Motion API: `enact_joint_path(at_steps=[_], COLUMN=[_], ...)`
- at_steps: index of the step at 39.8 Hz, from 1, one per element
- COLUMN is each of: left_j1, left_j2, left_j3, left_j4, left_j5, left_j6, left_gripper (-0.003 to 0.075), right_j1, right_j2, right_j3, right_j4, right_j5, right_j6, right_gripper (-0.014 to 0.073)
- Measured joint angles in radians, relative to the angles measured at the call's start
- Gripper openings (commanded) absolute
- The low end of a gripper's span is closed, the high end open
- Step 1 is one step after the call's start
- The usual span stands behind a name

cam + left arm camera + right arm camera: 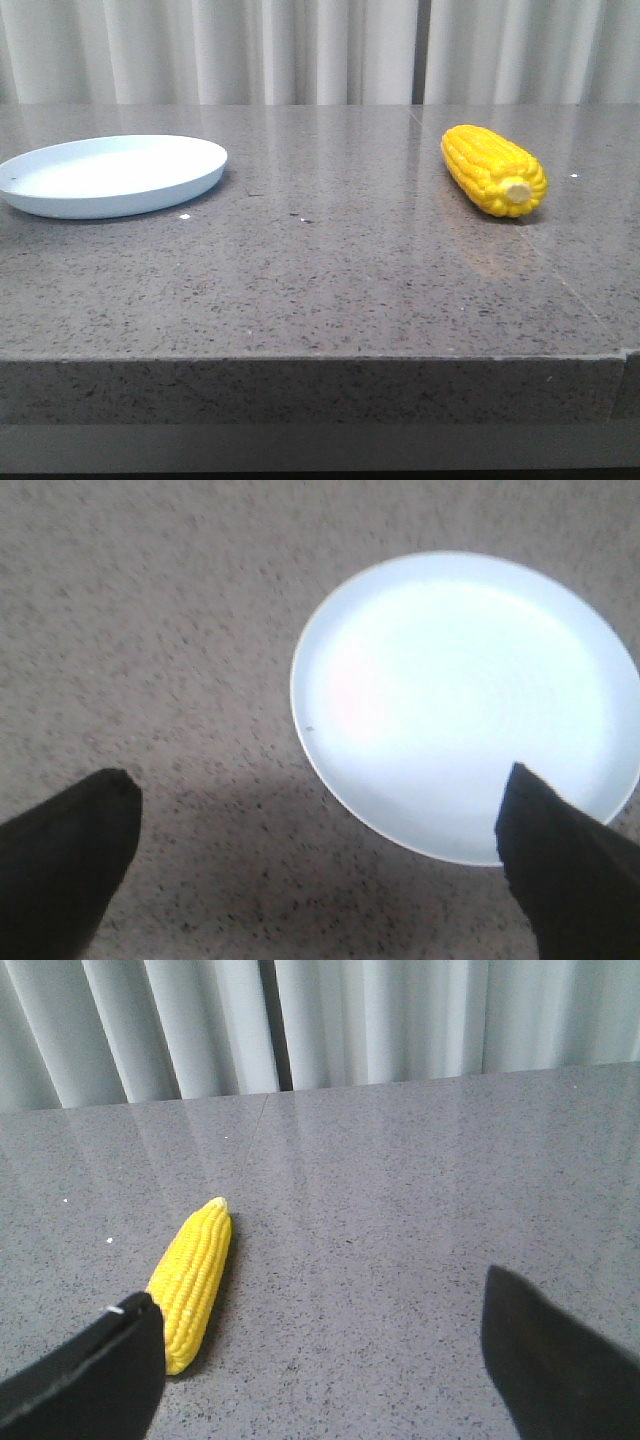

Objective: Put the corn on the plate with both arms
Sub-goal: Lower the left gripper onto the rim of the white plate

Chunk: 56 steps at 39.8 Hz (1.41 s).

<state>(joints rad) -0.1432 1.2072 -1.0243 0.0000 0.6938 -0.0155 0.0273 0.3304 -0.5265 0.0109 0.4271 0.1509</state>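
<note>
The right end effector (320, 1350) hangs with its dark fingers spread wide and nothing between them, above the grey stone table (330, 270) and facing the white curtain (320, 50). The corn (493, 170) lies flat on the table's right side, well apart from the pale plate (110, 176) at the far left. In the right wrist view the corn (192, 1280) sits off to one side of the gap, its blunt end just beside one fingertip (130, 1325) and its pointed tip aimed away toward the curtain, so its long axis runs roughly along the direction the end effector faces and not across the fingers. The left end effector (320, 850), also wide open and empty, hovers over the near rim of the plate (465, 705). By position the right arm is much the nearer to the corn; the pickup would likely need it to shift sideways to centre the cob, and perhaps turn to span its width
</note>
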Motion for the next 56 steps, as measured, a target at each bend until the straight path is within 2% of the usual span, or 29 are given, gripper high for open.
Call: enact_joint_path(at_steps=[7,11,21,32,43,56], left_j1=[-0.004,-0.004,-0.004,-0.004,-0.006,-0.006], left_j2=[0.233,0.341,0.505,0.56,0.564,0.566], left_j3=[-0.21,-0.298,-0.386,-0.395,-0.395,-0.395], left_j4=[0.0,0.0,-0.009,-0.017,-0.032,-0.04], left_j5=[0.254,0.318,0.348,0.333,0.333,0.333], left_j6=[0.0,0.0,0.0,0.0,0.0,0.0], left_gripper=[0.0692,0.0692,0.0692,0.0681,0.0449,0.0104], right_j1=[0.0,0.0,0.0,0.0,0.0,0.0], right_j2=[0.0,0.0,0.0,0.0,0.0,0.0], right_j3=[0.0,0.0,0.0,0.0,0.0,0.0], right_j4=[0.0,0.0,0.0,0.0,0.0,0.0], right_j5=[0.002,0.002,0.002,0.002,0.002,0.002], right_j6=[0.0,0.0,0.0,0.0,0.0,0.0], right_gripper=[0.0661,0.0661,0.0661,0.0661,0.0661,0.0661])
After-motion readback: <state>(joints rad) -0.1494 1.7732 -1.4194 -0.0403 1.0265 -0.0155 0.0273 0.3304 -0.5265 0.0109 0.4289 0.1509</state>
